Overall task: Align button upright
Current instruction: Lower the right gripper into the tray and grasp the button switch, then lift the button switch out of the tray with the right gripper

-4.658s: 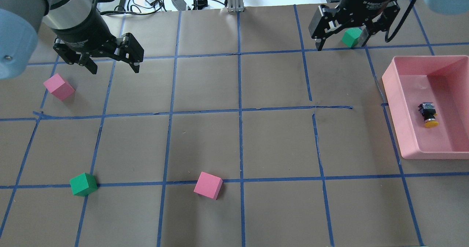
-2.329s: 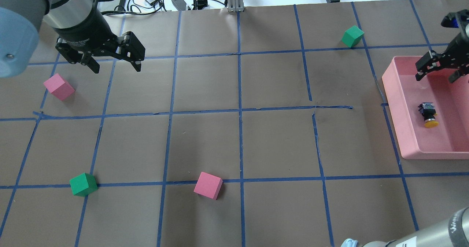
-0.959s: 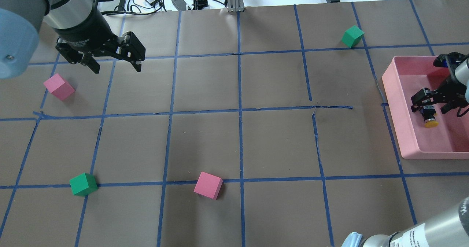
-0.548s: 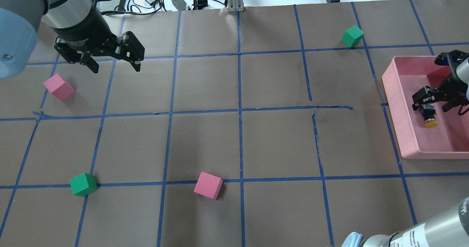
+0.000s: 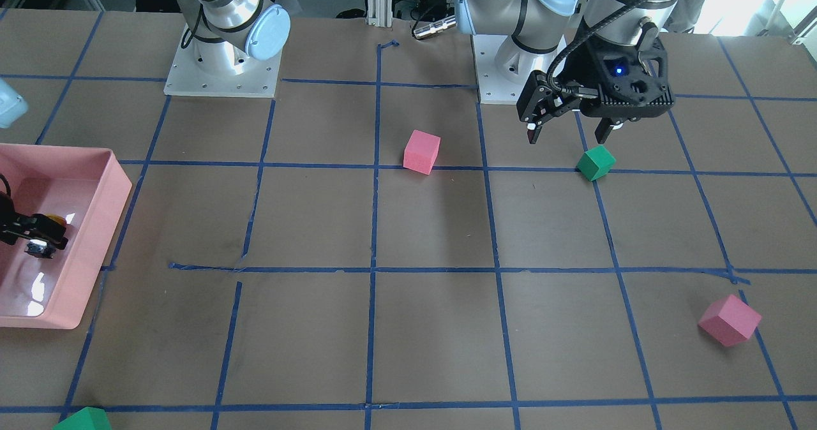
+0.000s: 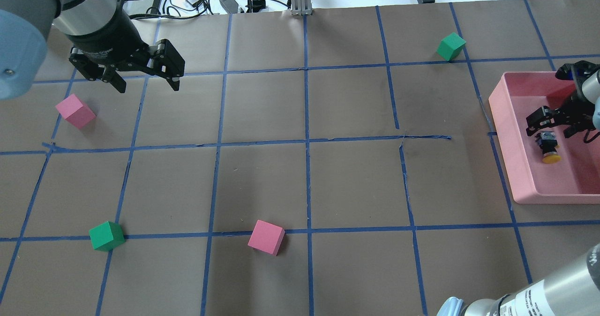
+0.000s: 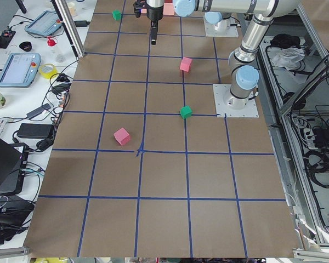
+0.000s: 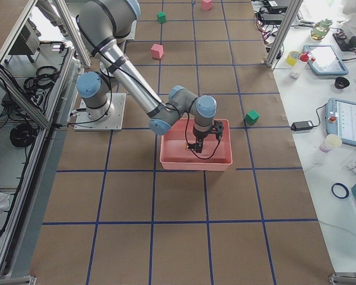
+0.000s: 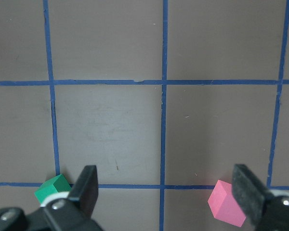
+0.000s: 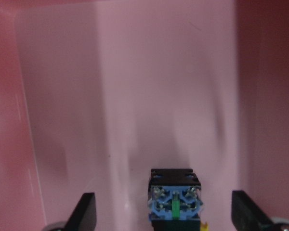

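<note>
The left arm (image 6: 89,20) reaches toward the far left corner of the bench. The left wrist (image 5: 629,82) points straight down, and the left jaws hang wide open above the surface. The right arm (image 6: 553,292) stretches low along the right edge of the bench. The right wrist (image 8: 204,110) is turned down, and the right jaws are set low and spread wide.

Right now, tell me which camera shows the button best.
Overhead exterior: the button lies on its side in the pink tray, yellow cap and black body clear. Right wrist shows only its base end, close. Front-facing has it half hidden by the right claw. Side views barely show it.
</note>
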